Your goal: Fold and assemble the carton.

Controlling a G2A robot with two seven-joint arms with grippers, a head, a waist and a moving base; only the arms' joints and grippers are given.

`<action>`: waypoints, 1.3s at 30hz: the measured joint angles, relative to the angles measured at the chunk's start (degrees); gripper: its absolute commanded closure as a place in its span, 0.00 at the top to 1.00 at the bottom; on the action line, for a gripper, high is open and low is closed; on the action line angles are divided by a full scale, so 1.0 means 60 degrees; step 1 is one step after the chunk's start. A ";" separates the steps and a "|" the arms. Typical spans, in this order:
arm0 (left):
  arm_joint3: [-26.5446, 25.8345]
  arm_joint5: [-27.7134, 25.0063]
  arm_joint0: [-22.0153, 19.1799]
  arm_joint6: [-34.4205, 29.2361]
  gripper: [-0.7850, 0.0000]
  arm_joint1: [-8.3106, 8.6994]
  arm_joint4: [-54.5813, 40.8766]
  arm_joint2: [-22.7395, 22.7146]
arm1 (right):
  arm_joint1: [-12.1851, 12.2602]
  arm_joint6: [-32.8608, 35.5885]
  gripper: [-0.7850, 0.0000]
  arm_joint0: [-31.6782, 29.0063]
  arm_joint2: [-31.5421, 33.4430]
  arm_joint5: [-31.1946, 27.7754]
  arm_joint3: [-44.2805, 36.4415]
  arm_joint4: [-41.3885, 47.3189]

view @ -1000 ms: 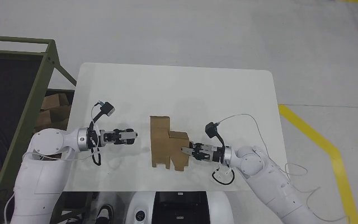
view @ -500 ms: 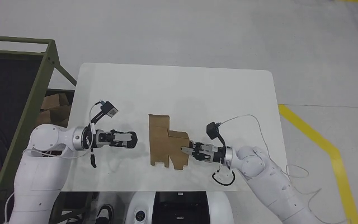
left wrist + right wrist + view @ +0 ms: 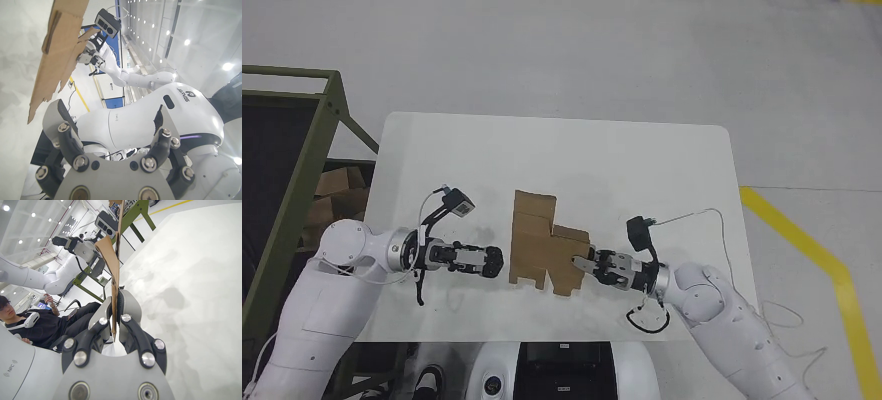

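Observation:
A flat brown carton (image 3: 542, 242) is held tilted over the middle of the white table (image 3: 642, 160). My right gripper (image 3: 580, 265) is shut on the carton's near right edge; in the right wrist view the cardboard (image 3: 113, 279) runs between the two fingers (image 3: 127, 302). My left gripper (image 3: 500, 262) stands open just left of the carton's near left corner, apart from it. In the left wrist view its fingers (image 3: 63, 113) are spread wide, with the carton (image 3: 56, 55) ahead and to one side.
A green metal frame (image 3: 312, 110) with cardboard pieces (image 3: 337, 195) under it stands off the table's left edge. A yellow floor line (image 3: 812, 250) runs to the right. The far half of the table is bare.
My left gripper has moved right, close to the carton's left edge. The carton has been lifted and shifted slightly right with my right gripper.

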 measured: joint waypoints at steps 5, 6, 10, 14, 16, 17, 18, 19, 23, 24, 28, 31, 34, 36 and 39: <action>0.0402 -0.0376 -0.0183 0.0006 1.00 0.0144 0.0081 -0.0038 | 0.0091 -0.0058 0.00 -0.0248 0.0203 -0.0259 -0.0165 0.0049; 0.0409 -0.0418 -0.0201 0.0053 1.00 0.0153 0.0166 -0.0042 | 0.0111 -0.0014 0.00 -0.0274 0.0229 -0.0344 -0.0164 0.0136; 0.0341 -0.0879 -0.0203 0.0519 1.00 0.0163 0.0677 0.0075 | 0.0200 0.0230 0.00 -0.0363 0.0315 -0.0653 -0.0129 0.0664; 0.0359 -0.1404 -0.0265 0.1044 1.00 0.0165 0.1197 0.0294 | 0.0278 0.0519 0.00 -0.0373 0.0329 -0.0919 -0.0120 0.1085; 0.0325 -0.1742 -0.0291 0.1380 1.00 0.0173 0.1612 0.0432 | 0.0310 0.0632 0.00 -0.0385 0.0307 -0.1036 -0.0154 0.1267; 0.0313 -0.1890 -0.0286 0.1528 1.00 0.0178 0.1787 0.0502 | 0.0324 0.0688 0.00 -0.0384 0.0288 -0.1102 -0.0164 0.1344; 0.0315 -0.2010 -0.0275 0.1650 1.00 0.0182 0.1894 0.0572 | 0.0337 0.0756 0.00 -0.0378 0.0265 -0.1158 -0.0165 0.1414; 0.0323 -0.2091 -0.0270 0.1734 1.00 0.0187 0.1943 0.0629 | 0.0348 0.0821 0.00 -0.0368 0.0246 -0.1192 -0.0161 0.1467; 0.0328 -0.2091 -0.0270 0.1738 1.00 0.0189 0.1928 0.0638 | 0.0350 0.0836 0.00 -0.0365 0.0243 -0.1190 -0.0156 0.1473; 0.0328 -0.2089 -0.0270 0.1736 1.00 0.0189 0.1928 0.0637 | 0.0350 0.0834 0.00 -0.0365 0.0243 -0.1189 -0.0156 0.1471; 0.0328 -0.2089 -0.0270 0.1735 1.00 0.0188 0.1927 0.0636 | 0.0349 0.0832 0.00 -0.0365 0.0244 -0.1189 -0.0156 0.1470; 0.0327 -0.2089 -0.0270 0.1735 1.00 0.0188 0.1927 0.0636 | 0.0349 0.0832 0.00 -0.0365 0.0244 -0.1189 -0.0156 0.1470; 0.0217 -0.2041 -0.0230 0.1974 1.00 0.0171 0.2065 0.0712 | 0.0340 0.0686 0.00 -0.0413 0.0207 -0.0968 -0.0206 0.1534; 0.0185 -0.2134 -0.0211 0.2155 1.00 0.0155 0.2218 0.0810 | 0.0340 0.0601 0.00 -0.0424 0.0175 -0.0790 -0.0219 0.1665; 0.0330 -0.2473 -0.0286 0.2271 1.00 0.0126 0.2302 0.0956 | 0.0357 0.0614 0.00 -0.0398 0.0153 -0.0720 -0.0156 0.1902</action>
